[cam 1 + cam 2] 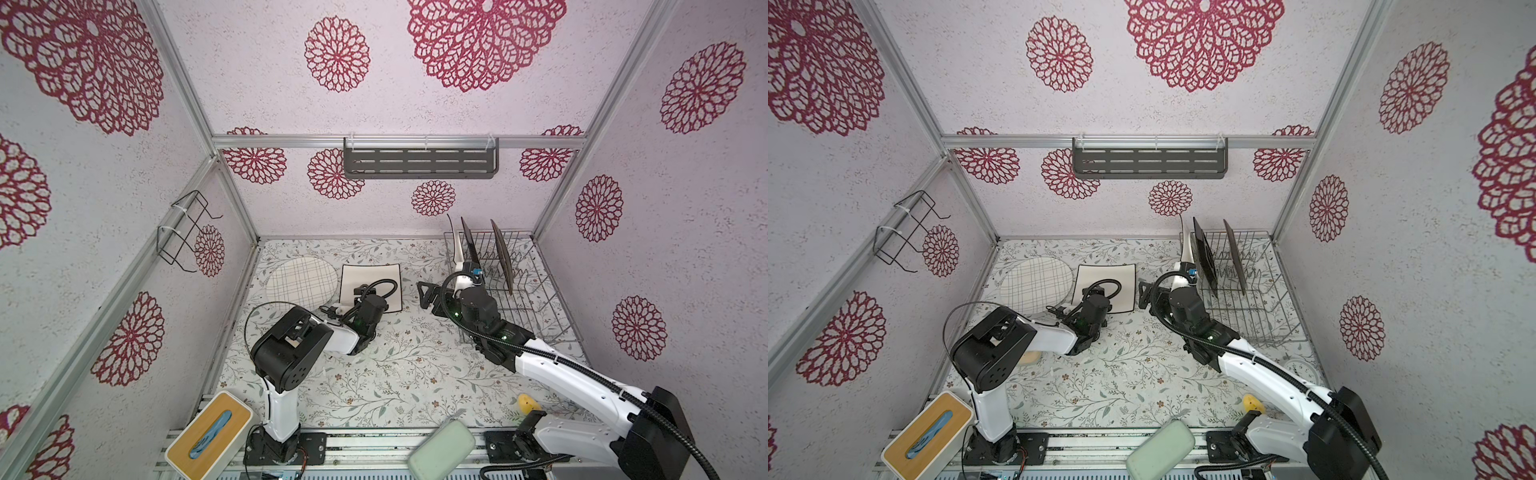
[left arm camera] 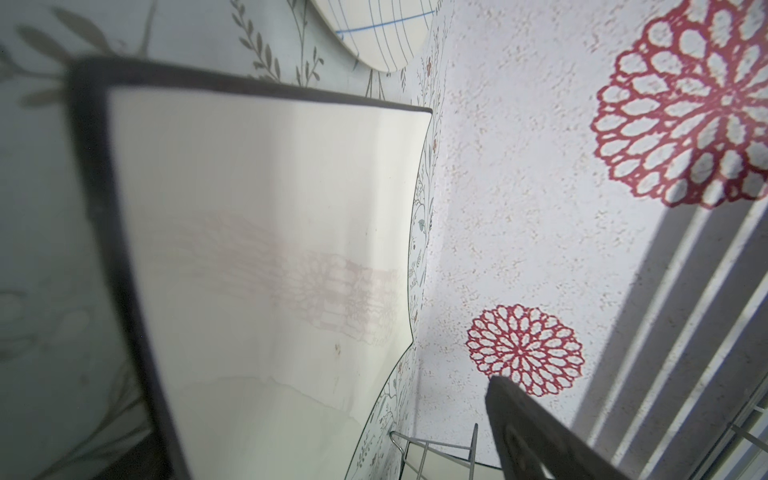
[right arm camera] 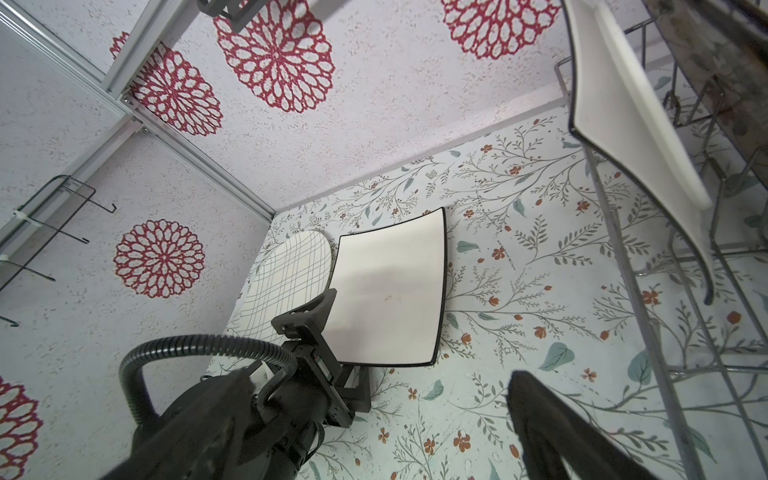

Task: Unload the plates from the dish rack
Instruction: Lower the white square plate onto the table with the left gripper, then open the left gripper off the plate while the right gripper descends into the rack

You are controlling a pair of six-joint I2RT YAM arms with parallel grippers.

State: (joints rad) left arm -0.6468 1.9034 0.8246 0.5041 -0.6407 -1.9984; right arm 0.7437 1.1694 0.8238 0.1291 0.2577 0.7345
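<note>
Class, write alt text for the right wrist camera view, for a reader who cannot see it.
A white, black-rimmed square plate lies flat on the floral table beside a round grid-lined plate, with the left gripper open at its near edge. Close by, a second white plate stands on edge in the silver wire dish rack.

Bright, soft, even light, faint shadows; both top views bow at the edges, and the black-rimmed plate (image 2: 257, 249) goes blurry close to the left wrist camera.
</note>
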